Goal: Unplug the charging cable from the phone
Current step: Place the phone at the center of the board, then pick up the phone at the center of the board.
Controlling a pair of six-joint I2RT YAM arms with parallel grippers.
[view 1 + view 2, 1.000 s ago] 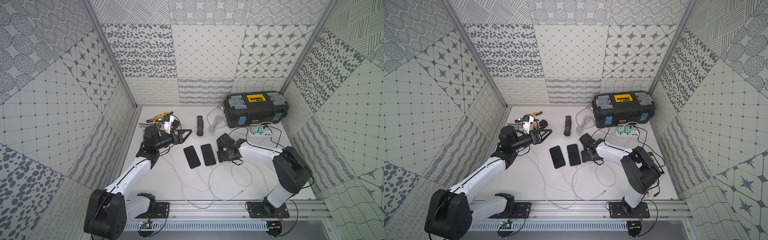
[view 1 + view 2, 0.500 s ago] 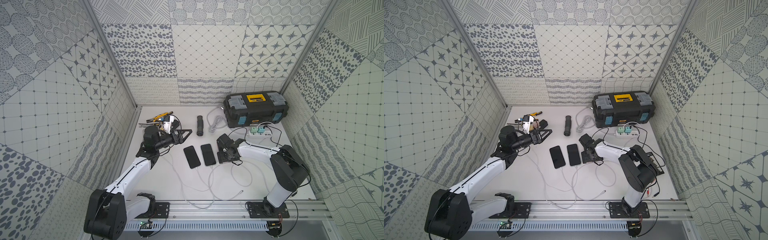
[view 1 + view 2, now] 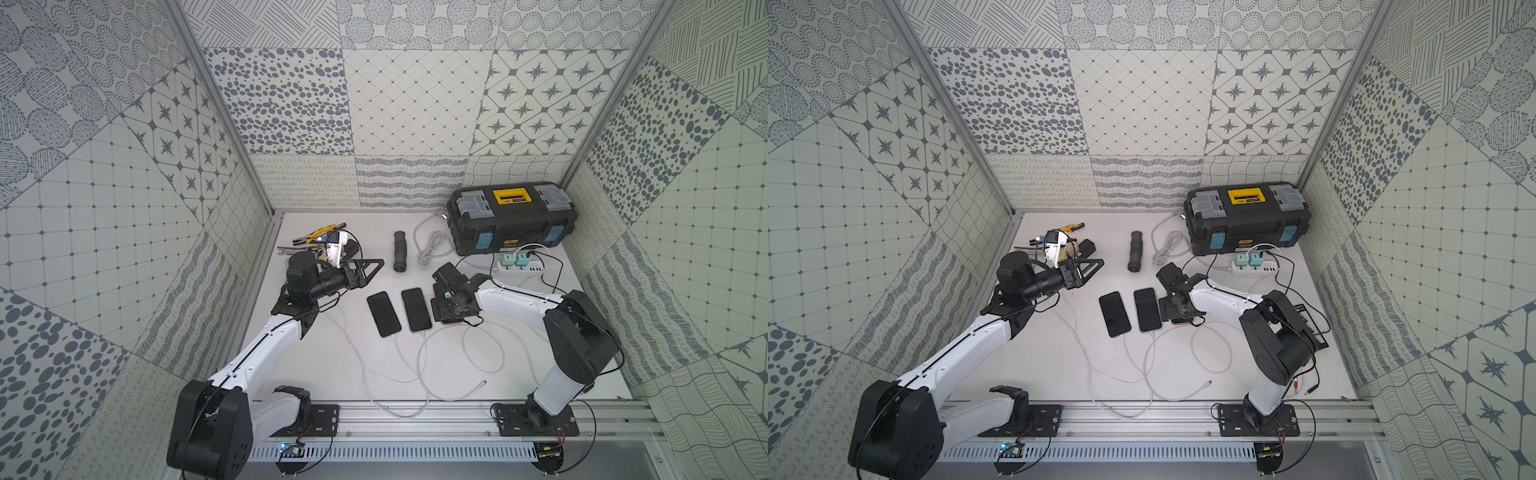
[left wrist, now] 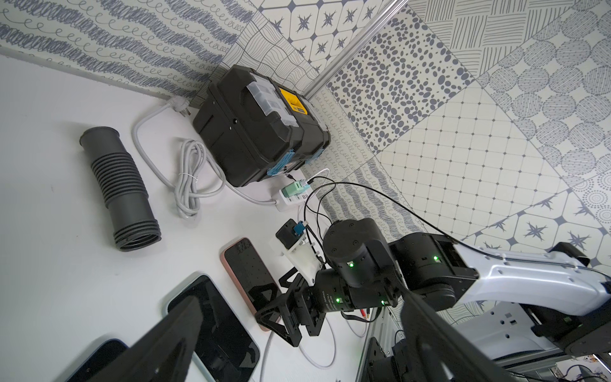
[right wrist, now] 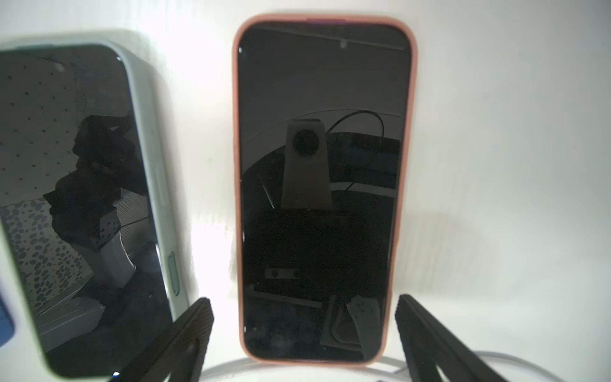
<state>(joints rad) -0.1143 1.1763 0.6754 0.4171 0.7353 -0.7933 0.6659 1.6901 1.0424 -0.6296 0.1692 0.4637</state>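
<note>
Right wrist view has the pink-cased phone point(image 5: 322, 165) lying flat on the white table point(image 5: 496, 165). The right gripper point(image 5: 302, 299) is released, with one finger on each side of the phone's lower end, not touching it. A white cable point(image 5: 228, 365) curves by that end; whether its plug sits inside, I cannot tell. The yellow label point(image 3: 512, 195) on the toolbox point(image 3: 513, 224) has writing too small to read. Compared with one second before, nothing on the table has moved. The phone's long axis runs from the rail point(image 3: 415, 415) toward the back wall point(image 3: 415, 124), cable end facing the rail. The left gripper point(image 3: 370, 268) is spread wide and empty, well apart.
</note>
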